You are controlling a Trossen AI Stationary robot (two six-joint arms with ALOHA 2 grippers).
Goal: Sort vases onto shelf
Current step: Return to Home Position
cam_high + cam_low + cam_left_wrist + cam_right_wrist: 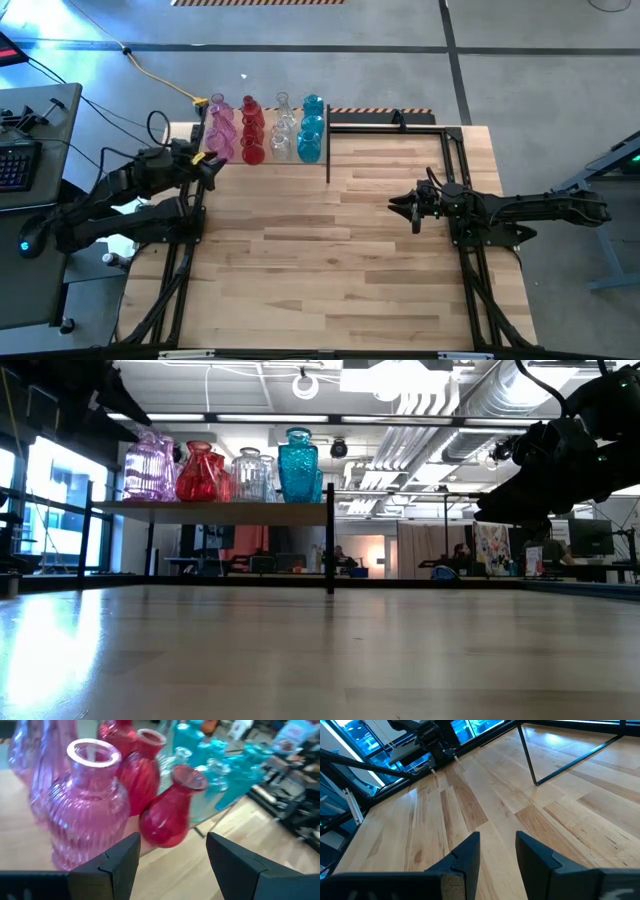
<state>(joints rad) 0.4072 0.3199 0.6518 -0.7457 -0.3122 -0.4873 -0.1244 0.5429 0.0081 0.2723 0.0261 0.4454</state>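
**Item 1.** Flat rectangular light-wood shelf on a black metal frame [210,512]. It stands at the far left corner of your plank-striped wooden tabletop [330,270].

**Item 2.** Small translucent glass vases, all on the shelf, in four lines running from its far edge to its near edge.
- Pink ribbed glass vases [221,132] stand along the shelf's left edge.
- Red glass vases [251,135] stand next to them.
- Clear glass vases [283,130] come after the red.
- Teal-blue glass vases [312,128] stand along the right edge.

The lines stand close together. You cannot tell whether neighbouring vases touch.

**Item 3.** Your left gripper [209,166] is at the shelf's near left corner, just beside the nearest pink vase. Its fingers are spread wide with nothing between them.

**Item 4.** Your right gripper [398,205] is over the tabletop's right half, about midway between the far and near edges and well apart from the shelf. Its fingers are parted by a narrower gap and hold nothing.
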